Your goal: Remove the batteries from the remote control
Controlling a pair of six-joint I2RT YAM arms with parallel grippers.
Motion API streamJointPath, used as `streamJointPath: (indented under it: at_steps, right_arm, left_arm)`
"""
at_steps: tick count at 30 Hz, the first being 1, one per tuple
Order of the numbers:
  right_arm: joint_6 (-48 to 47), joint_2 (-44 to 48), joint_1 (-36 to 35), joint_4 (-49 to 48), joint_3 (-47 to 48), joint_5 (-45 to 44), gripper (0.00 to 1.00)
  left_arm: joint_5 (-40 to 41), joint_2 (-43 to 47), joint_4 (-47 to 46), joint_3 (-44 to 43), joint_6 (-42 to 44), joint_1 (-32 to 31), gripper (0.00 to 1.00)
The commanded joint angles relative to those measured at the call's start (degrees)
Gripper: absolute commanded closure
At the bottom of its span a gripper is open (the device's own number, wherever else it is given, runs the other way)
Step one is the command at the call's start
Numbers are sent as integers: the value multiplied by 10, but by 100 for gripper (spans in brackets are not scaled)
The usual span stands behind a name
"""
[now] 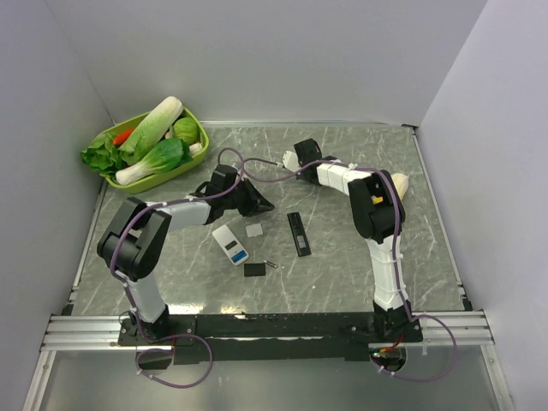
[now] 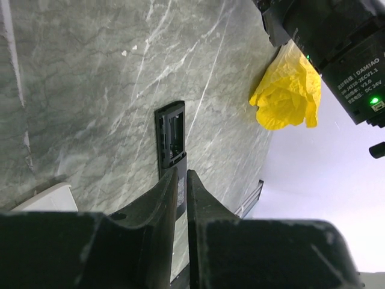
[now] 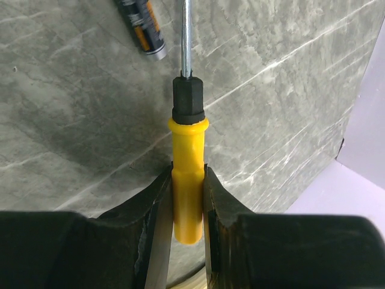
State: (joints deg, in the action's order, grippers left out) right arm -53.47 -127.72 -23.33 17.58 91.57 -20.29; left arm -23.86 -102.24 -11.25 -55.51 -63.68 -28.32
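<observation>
A black remote (image 1: 297,233) lies face down mid-table with its battery bay uncovered; in the left wrist view this remote (image 2: 170,141) is just beyond my fingertips. The left gripper (image 1: 267,205) (image 2: 181,171) hangs over the table to the remote's left, shut with only a thin slit and nothing in it. The right gripper (image 1: 287,159) (image 3: 187,171) is at the back centre, shut on the yellow handle of a screwdriver (image 3: 187,180) whose shaft points away. One battery (image 3: 142,27), black and orange with a silver end, lies on the table beside that shaft.
A white remote (image 1: 229,244), a grey cover plate (image 1: 255,229) and a black cover plate (image 1: 253,269) lie left of the black remote, with a small slim cylinder (image 1: 271,265) beside the black plate. A green basket (image 1: 199,128) of vegetables stands back left. A crumpled yellow wad (image 2: 286,90) sits near the right arm.
</observation>
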Motion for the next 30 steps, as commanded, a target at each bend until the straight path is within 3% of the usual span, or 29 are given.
streamJointPath:
  at_steps: [1,7,11,14,21,24,30]
  right_arm:
    - [-6,24,-3,25,-2,19,100]
    - [5,28,-4,23,0,25,100]
    - [37,54,-2,40,19,41,100]
    - [69,73,-2,63,36,50,100]
    - [195,154,-12,133,26,91,100]
    - [244,201,-43,164,-8,119,100]
    - [327,337,-127,156,-144,316,100]
  left_arm:
    - [24,30,11,-5,15,5,84]
    - [45,48,23,0,22,9,80]
    - [79,78,49,14,21,12,70]
    - [161,113,116,17,8,17,59]
    - [282,225,225,80,-32,41,53]
    - [244,296,194,116,4,47,44]
    - [127,393,91,175,72,47,42]
